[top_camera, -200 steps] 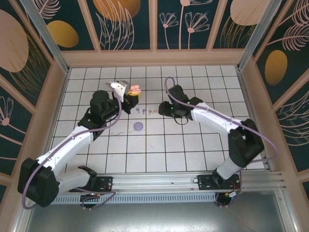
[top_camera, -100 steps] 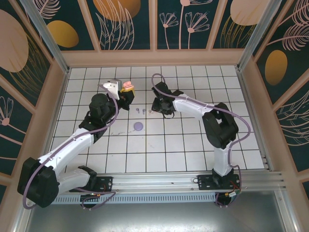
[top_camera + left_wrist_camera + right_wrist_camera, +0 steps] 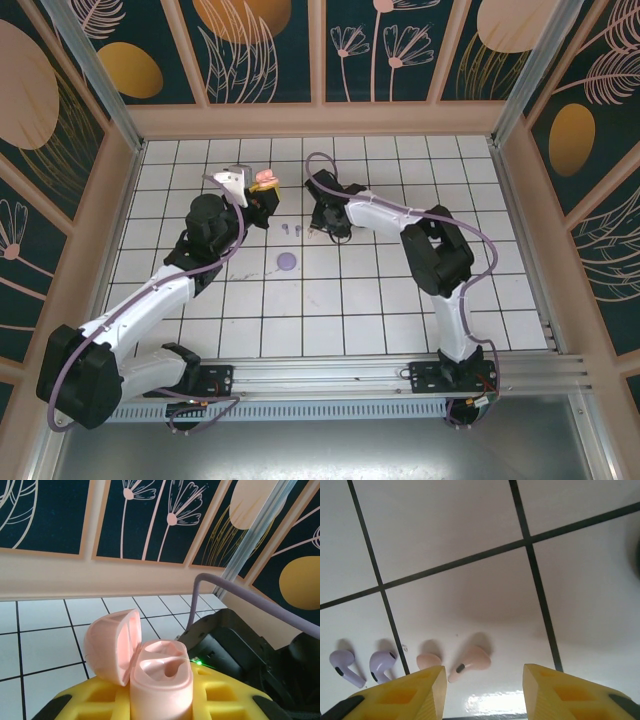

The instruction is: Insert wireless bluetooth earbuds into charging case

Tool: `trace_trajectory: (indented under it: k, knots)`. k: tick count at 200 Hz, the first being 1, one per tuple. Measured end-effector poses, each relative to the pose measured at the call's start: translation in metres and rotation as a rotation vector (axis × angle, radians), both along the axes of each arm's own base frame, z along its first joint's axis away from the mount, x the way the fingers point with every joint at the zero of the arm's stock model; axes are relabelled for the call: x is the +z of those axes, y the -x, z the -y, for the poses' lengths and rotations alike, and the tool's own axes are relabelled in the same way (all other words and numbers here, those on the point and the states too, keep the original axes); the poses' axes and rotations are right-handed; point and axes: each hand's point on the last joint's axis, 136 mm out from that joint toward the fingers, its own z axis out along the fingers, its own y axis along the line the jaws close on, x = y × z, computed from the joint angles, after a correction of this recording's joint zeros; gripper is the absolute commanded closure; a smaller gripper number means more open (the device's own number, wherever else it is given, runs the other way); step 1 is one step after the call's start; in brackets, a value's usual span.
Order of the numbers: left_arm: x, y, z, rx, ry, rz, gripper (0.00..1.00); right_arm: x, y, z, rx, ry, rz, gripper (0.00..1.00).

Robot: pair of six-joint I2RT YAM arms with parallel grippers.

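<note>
My left gripper (image 3: 160, 702) clamps the open pink charging case (image 3: 162, 672), and my right gripper (image 3: 482, 690) hangs open over the two pink earbuds (image 3: 470, 661) lying close together on the tile (image 3: 470, 525), so closing could pinch both or flick one away.

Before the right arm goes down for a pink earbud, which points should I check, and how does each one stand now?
1. Lid open: ok. The pink charging case has its lid swung back.
2. Sockets free: ok, the part that shows looks empty.
3. Case held: ok, the left jaws are shut on it.
4. Right jaws ready: ok, open with nothing between them.
5. Target in line: ok, one pink earbud lies ahead of the gap.
6. Neighbour clear: probably not ok, the other pink earbud lies in line with one finger.
</note>
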Motion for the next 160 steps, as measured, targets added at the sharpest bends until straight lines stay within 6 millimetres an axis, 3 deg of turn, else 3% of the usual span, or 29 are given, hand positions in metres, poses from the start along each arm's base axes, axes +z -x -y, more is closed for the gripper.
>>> trace_trajectory:
  k: [103,160]
  knots:
    - [0.002,0.003,0.003,-0.024,0.010,0.014,1.00,-0.020,-0.007,-0.007,0.001,0.031,-0.033,0.57]
    - [0.000,0.003,0.003,-0.024,0.010,0.015,1.00,-0.023,-0.009,-0.010,0.012,0.046,-0.037,0.66]
